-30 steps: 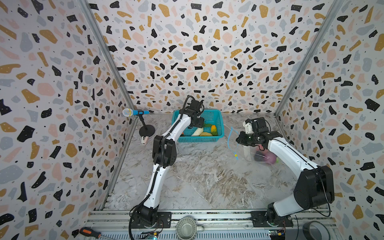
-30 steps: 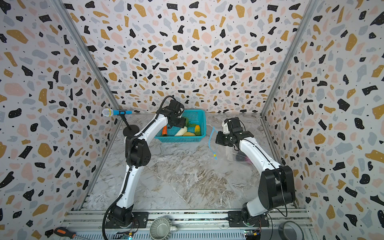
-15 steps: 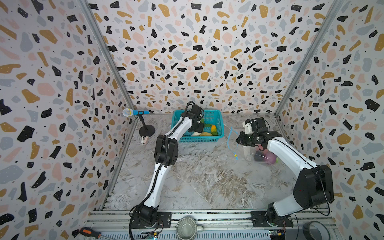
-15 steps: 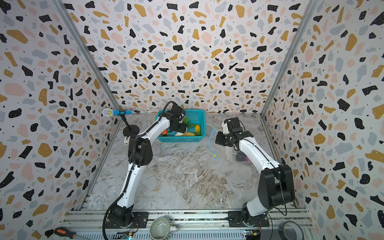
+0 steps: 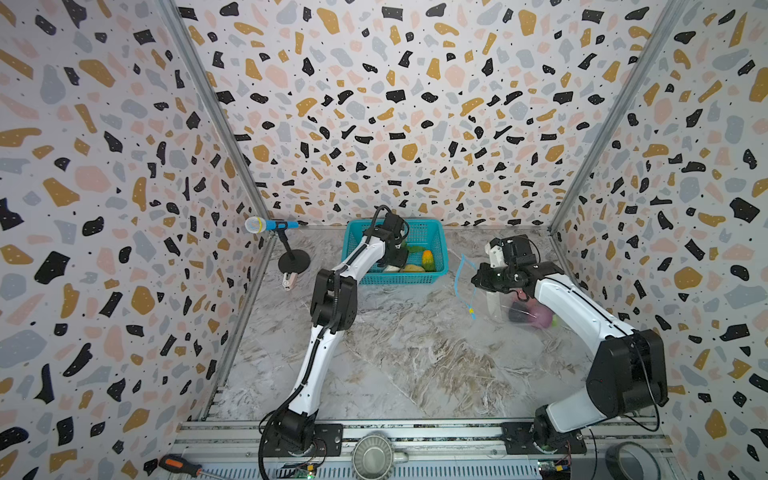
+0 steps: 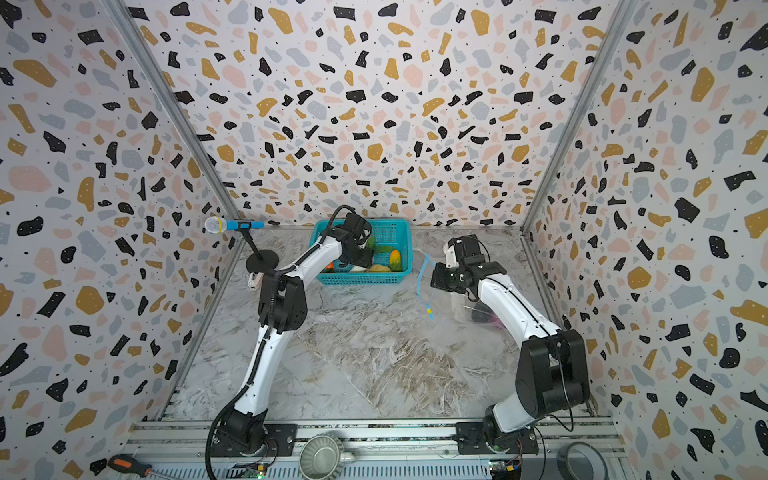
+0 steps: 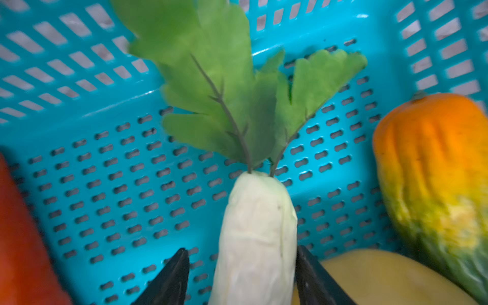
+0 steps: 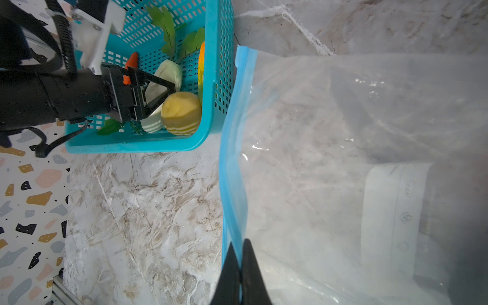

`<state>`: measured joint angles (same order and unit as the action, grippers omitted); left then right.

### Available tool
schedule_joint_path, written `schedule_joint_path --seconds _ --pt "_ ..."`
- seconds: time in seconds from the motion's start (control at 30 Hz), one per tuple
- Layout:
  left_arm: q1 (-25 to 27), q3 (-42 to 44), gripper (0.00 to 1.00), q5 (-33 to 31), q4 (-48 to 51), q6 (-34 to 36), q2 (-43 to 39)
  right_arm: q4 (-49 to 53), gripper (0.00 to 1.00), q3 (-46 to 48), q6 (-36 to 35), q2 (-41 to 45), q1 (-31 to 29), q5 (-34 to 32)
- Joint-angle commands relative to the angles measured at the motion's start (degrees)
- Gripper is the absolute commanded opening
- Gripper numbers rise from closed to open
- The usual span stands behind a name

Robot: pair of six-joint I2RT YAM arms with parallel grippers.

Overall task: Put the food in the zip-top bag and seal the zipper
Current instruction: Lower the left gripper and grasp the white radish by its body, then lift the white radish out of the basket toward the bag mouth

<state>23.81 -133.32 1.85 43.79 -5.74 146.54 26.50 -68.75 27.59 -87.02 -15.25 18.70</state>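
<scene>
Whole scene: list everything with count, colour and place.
basket: one, teal, back centre
radish: one, white, green leaves, in basket
carrot: one, orange-red, in basket
potato: one, yellow, in basket
ribbed vegetable: one, orange to green, in basket
bag: one, clear, right of basket
zipper: one, light blue, bag's edge
bagged food: two at least, dark, purple, in bag
microphone: one, blue, back left on stand
screwdriver: one, orange-black, front left
metal cup: one, silver, front centre
tape roll: one, grey, front right
left gripper: one, black, open astride radish
right gripper: one, black, shut on zipper
</scene>
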Motion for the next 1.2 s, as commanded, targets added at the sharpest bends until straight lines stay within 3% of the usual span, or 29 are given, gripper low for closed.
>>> schedule_joint_path --seconds 0.0,0.57,0.97,1.17 --pt "0.2 0.2 0.61 -0.1 -1.9 -1.0 1.0 -0.3 0.00 -0.4 -0.3 0.4 -0.2 0.4" --pt "0.2 2.7 0.38 -1.2 -8.1 -3.7 -0.5 -0.9 0.00 0.0 -0.1 0.0 -0.2 0.9" --pt "0.2 9.0 0.24 -1.0 -12.4 -7.6 -9.2 -1.3 0.00 -0.3 0.4 0.1 -0.2 1.8" --pt "0.3 16.1 0.21 0.8 -19.5 -11.7 -16.5 -1.9 0.00 -0.4 0.8 -0.1 -0.2 2.6"
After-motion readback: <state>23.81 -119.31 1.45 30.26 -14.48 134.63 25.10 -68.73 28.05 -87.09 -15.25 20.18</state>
